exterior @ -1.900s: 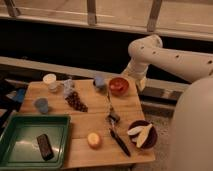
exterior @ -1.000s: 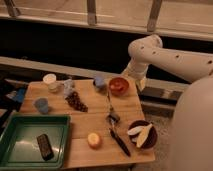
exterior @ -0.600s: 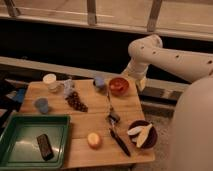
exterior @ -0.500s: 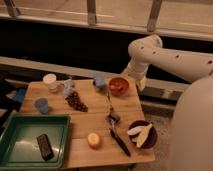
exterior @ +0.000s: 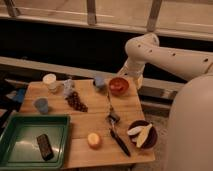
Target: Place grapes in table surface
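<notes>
View: the single camera looks down across a wooden bench [exterior: 92, 115] set before a dark wall and railing.
Arm: the white robot arm [exterior: 165, 50] reaches in from the right, bends at the elbow and drops toward the bench's back right corner.
Gripper: the gripper [exterior: 131, 80] hangs at the back edge of the bench, just beside the red bowl [exterior: 118, 86] and well apart from the fruit on the left.
Fingers: spread wide, with nothing seen between them.
Grapes: the grapes [exterior: 76, 101], a dark purple bunch, lie on the bare wood left of centre, touching no container and clear of the arm.
Near the grapes: a white cup [exterior: 50, 81] and a pale crumpled item [exterior: 68, 87] stand just behind the bunch, a blue cup [exterior: 41, 105] to its left, and a second blue cup [exterior: 99, 81] at the back beside the red bowl.
Tray: a green tray [exterior: 35, 118] sits at the front left corner and holds a dark oblong object [exterior: 44, 146].
Front of bench: a yellow-orange fruit [exterior: 94, 140] rests near the front edge, with dark-handled utensils [exterior: 116, 135] lying end to end just to its right.
Right corner: a dark bowl [exterior: 148, 142] holds pale slices [exterior: 140, 132].
</notes>
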